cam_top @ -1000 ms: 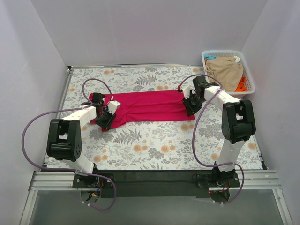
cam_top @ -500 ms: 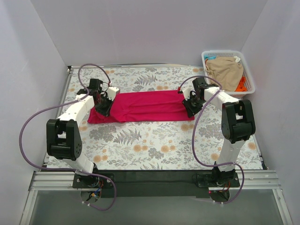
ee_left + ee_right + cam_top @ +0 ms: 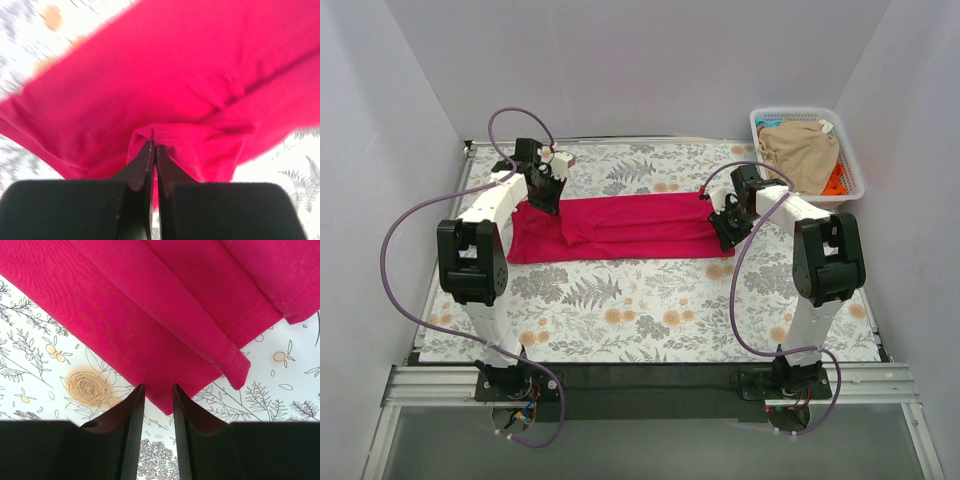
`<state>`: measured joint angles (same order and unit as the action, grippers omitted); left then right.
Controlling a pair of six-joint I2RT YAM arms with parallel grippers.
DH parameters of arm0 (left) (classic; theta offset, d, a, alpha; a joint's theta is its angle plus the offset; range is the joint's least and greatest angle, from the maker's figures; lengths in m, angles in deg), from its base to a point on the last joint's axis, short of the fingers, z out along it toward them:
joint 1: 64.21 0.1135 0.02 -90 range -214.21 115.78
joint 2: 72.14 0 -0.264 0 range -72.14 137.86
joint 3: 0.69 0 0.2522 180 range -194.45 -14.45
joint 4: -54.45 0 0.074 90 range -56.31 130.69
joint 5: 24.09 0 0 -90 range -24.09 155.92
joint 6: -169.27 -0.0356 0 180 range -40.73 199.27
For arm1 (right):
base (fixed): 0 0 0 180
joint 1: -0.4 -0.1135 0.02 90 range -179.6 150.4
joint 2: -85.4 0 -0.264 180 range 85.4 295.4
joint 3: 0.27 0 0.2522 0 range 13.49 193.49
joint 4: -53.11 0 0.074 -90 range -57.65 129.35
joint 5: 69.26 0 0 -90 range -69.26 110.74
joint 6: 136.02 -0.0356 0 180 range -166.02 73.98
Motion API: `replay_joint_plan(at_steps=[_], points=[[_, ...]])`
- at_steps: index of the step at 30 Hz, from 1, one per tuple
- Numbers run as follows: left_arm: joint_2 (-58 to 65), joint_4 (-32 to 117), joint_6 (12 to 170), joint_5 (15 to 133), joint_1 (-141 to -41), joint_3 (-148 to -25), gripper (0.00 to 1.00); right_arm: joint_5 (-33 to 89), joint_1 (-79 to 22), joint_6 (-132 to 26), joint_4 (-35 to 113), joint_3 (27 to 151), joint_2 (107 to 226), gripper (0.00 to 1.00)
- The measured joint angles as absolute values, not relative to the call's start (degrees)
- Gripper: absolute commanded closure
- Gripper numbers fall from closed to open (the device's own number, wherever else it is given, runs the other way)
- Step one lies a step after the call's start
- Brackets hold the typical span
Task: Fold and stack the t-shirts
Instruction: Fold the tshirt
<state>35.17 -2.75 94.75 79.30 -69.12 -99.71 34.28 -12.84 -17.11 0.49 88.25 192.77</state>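
The crimson-pink t-shirt (image 3: 630, 225) lies as a long folded band across the middle of the floral table. My left gripper (image 3: 548, 190) is at its far left end, shut on a bunched fold of the shirt (image 3: 175, 75); the closed tips (image 3: 153, 145) pinch a stitched hem. My right gripper (image 3: 725, 225) hovers at the shirt's right end. In the right wrist view its jaws (image 3: 157, 387) stand slightly apart, with the hemmed corner of the shirt (image 3: 150, 305) just beyond the tips. A tan-beige t-shirt (image 3: 805, 150) and a bit of orange cloth (image 3: 835, 180) lie in the basket.
The white lattice basket (image 3: 857, 178) stands at the back right corner, beside the right arm. White walls close in the table on three sides. The floral table surface (image 3: 650, 310) stretches in front of the shirt toward the arm bases.
My left gripper has carried the shirt's left end from the near-left side up toward the far left, folding it over. The right gripper has stayed at the right end.
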Motion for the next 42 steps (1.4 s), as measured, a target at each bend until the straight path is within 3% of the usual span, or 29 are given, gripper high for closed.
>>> replay_joint_plan(at_steps=[7,29,35,42], points=[[41.0,-0.85,96.39,78.52,-68.53,-110.64,1.0,33.84,-12.84,-16.72,0.49,88.23,192.29,0.63],[54.97,-1.68,101.59,77.47,-67.68,-121.8,1.0,32.46,-12.84,-17.38,1.59,98.13,196.94,0.59],[53.13,-2.2,100.52,77.68,-67.64,-117.74,1.0,32.77,-12.84,-17.35,1.61,98.15,196.9,0.59],[42.2,-3.75,96.57,76.85,-67.31,-103.82,1.0,32.92,-12.84,-17.22,1.54,97.96,196.64,0.58]])
